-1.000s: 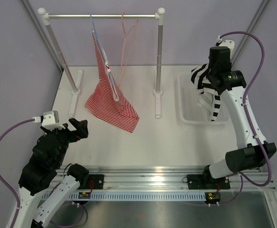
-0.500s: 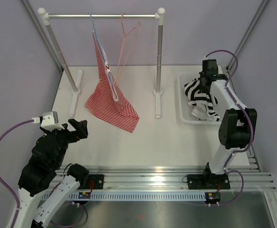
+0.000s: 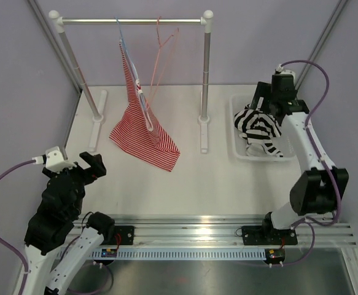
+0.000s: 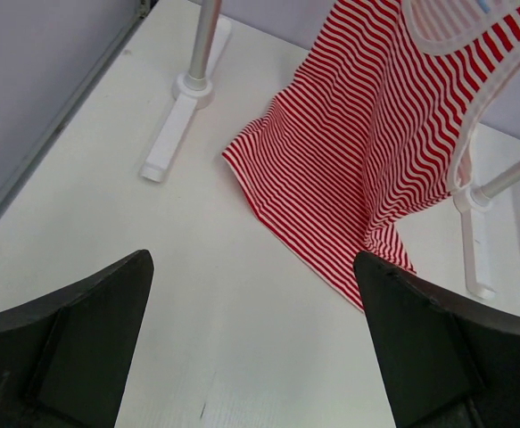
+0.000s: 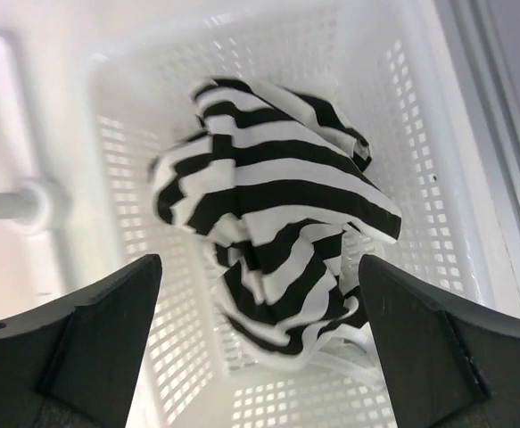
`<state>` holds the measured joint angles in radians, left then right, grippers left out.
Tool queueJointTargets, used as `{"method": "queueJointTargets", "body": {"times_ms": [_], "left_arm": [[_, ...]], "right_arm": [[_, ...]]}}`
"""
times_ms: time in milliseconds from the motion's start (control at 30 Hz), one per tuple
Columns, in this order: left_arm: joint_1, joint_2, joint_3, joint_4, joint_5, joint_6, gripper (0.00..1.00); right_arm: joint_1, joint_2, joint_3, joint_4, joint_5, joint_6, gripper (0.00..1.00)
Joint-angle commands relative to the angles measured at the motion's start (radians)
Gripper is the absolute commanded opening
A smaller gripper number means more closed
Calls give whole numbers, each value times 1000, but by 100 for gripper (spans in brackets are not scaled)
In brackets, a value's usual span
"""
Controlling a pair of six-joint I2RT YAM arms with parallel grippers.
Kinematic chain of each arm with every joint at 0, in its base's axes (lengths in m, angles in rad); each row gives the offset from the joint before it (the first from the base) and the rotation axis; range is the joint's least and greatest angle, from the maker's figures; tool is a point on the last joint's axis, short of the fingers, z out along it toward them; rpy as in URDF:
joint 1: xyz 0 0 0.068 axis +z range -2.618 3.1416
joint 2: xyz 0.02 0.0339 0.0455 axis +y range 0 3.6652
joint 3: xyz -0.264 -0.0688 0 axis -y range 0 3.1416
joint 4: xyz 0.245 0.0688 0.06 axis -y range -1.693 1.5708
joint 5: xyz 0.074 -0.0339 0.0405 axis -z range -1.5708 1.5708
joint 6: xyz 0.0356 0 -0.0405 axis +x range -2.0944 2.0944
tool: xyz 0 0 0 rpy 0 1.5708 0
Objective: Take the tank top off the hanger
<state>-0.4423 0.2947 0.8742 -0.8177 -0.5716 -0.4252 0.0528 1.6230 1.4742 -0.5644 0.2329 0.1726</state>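
The black-and-white striped tank top point(image 3: 256, 125) lies crumpled in the white basket point(image 3: 236, 140) at the right of the table. My right gripper point(image 3: 264, 104) hovers just above it, open, with nothing between its fingers. In the right wrist view the tank top point(image 5: 277, 205) sits loose below the wide-apart right gripper point(image 5: 260, 260). The pink hanger point(image 3: 161, 49) hangs bare on the rail. My left gripper point(image 3: 91, 165) is open near the table's front left, well away from both, and in its own view the left gripper point(image 4: 251, 259) holds nothing.
A red-and-white striped top point(image 3: 143, 126) hangs from a light blue hanger on the clothes rack point(image 3: 129, 21), its hem resting on the table. The rack's feet point(image 4: 184, 116) stand at the back. The basket wall point(image 5: 402, 107) surrounds the tank top.
My right gripper has opened and let go of the tank top, which now lies in the basket. The left arm has shifted slightly toward the near left.
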Motion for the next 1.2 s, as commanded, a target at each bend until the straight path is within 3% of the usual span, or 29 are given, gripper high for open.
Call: {"method": "queueJointTargets", "body": {"times_ms": [0,67,233,500,733,900,1167], "left_arm": [[40,27,17,41,-57,20,99],[114,53,14,67,-31,60,99],[304,104,-30,139,214,146,99],[304,198,-31,144,331,203,99],[304,170,-81,169,441,203,99],[304,159,-78,164,434,197,99],[303,127,-81,163,427,195,99]], "right_arm": [[50,-262,-29,18,-49,41,100],[76,-343,-93,2,-37,33,100],[136,-604,-195,-132,-30,10,100],[292,-949,-267,-247,-26,1,99],[294,-1055,-336,-316,0,-1,99],[303,-1135,-371,-279,40,-13,100],[312,-1134,-377,-270,52,-25,99]]}}
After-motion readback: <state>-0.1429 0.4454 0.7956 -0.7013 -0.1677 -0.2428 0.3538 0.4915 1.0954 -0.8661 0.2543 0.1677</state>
